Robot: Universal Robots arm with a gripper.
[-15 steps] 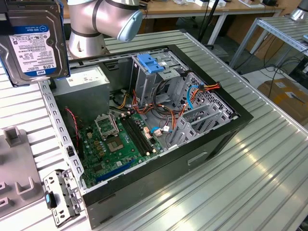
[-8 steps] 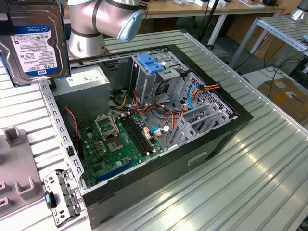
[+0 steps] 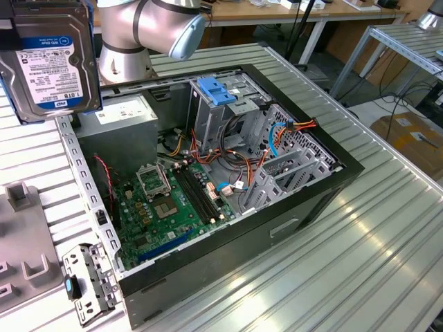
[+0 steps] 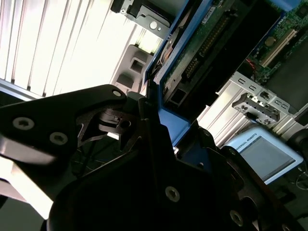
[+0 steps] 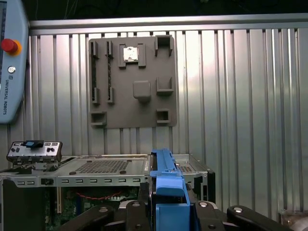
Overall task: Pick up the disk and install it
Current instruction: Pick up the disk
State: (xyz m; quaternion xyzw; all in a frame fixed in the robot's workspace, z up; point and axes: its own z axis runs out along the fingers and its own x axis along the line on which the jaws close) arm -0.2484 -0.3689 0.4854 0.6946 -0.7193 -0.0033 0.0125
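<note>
A black two-fingered claw (image 5: 166, 211) is closed on the disk (image 5: 166, 185), a flat rectangular hard drive with a dark body and bright blue plastic carrier rails. In the first wrist view, black fingers (image 5: 139, 211) press on either side of the blue rail.

In the exterior view the disk (image 3: 48, 59) hangs in the air at the upper left, clear of the ribbed metal tabletop (image 3: 360, 263). It is tilted with its labelled face showing: a white and blue sticker with printed text that reads upright from here. In the second wrist view the other face of the disk (image 4: 202, 43) shows a green circuit board.

The silver robot arm with a pale blue joint cap (image 3: 149, 28) stands behind a black open computer case (image 3: 332, 187) lying on its side. Inside the case are a green motherboard (image 3: 166, 207), orange and red cables, and a tall grey metal drive cage with a lighter blue plastic handle (image 3: 218, 93) on top.

Just beside the case, on the exterior view's left, lies a flat perforated metal bracket with a small blue clip (image 3: 86, 283). Near it sits a grey moulded fixture plate (image 3: 21, 242) with recessed pockets. A pale blue teach pendant with a red button (image 5: 9, 62) lies on the tabletop in the first wrist view.
</note>
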